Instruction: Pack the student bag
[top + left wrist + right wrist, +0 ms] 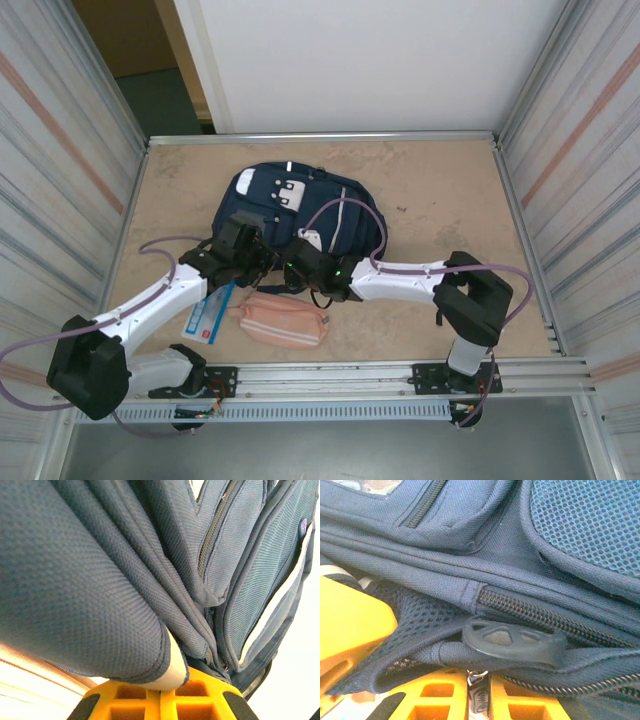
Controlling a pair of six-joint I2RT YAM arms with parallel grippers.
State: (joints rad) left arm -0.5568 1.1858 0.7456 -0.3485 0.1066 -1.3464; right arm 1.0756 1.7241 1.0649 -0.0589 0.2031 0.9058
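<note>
Beige stone-look surface (440,200) between ribbed metal walls (60,150) carries the student bag (345,205), a large navy-blue fabric backpack with white patches, lying flat around the middle with its near edge toward both arm bases. Just in front of it lie a small pink fabric pencil pouch (285,320) and a flat blue-and-white booklet (207,318), the booklet partly under the left arm (150,300); both are outside the bag. The left jaws are closed on a fold of navy fabric with a pale trimmed edge at the bag's near-left side. The right arm (400,275) reaches the near edge beside them, and the right jaws stand almost together with a small metal zip tab (477,679) pinched between the pads, just under a black oval rubber pull (512,641) and a run of zip teeth (530,611). The step in hand appears to be opening a compartment. To do it well, the pull should follow the line of the teeth, not lift off the surface, while the left grip braces the cloth taut so the bag neither slides nor bunches. Black mesh (420,615) lying close to the slider could snag, so a slow, steady draw seems wise; so small a tab may slip if tugged at an angle. Once the opening is wide enough, the pouch and booklet look like the things to go in.
</note>
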